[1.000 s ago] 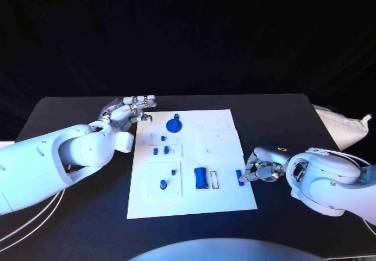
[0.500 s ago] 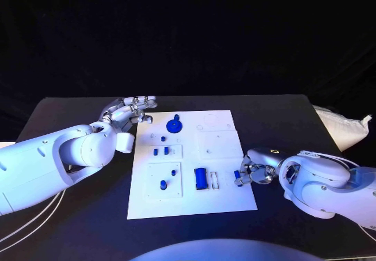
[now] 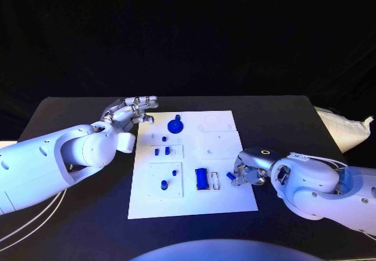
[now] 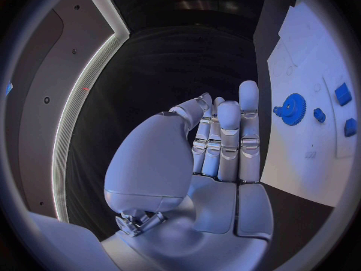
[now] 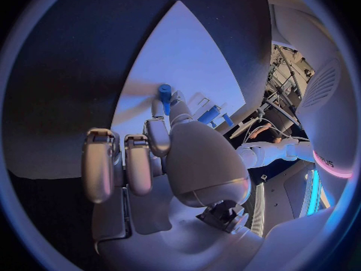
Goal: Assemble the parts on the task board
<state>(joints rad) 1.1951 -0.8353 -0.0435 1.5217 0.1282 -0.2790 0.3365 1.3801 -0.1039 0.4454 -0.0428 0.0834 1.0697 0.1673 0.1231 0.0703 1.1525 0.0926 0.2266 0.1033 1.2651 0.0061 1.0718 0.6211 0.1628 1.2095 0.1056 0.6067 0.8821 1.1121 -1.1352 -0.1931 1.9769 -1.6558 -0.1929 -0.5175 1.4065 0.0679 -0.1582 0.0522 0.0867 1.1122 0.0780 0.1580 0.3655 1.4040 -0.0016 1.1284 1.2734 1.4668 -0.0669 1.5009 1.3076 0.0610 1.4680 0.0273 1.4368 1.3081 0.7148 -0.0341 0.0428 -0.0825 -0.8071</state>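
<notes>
The white task board [image 3: 223, 198] lies in the middle of the black table. On it are a blue gear [image 3: 175, 126], a blue block [image 3: 201, 178] beside a narrow slot, and several small blue pieces [image 3: 161, 151]. My right hand [image 3: 248, 174] is over the board's right edge and pinches a small blue peg [image 3: 231, 175] between thumb and finger. The right wrist view shows the peg [image 5: 165, 91] at the fingertips above the board [image 5: 177, 48]. My left hand [image 3: 130, 111] hovers by the board's far left corner, fingers straight, holding nothing. The left wrist view shows the gear [image 4: 292, 109] beyond the hand [image 4: 218, 150].
A white bag [image 3: 345, 128] lies at the table's right edge. Black table surface runs on both sides of the board and in front of it.
My right hand has moved left with the blue peg, from the board's right edge toward the slot beside the blue block. The left hand has stayed put.
</notes>
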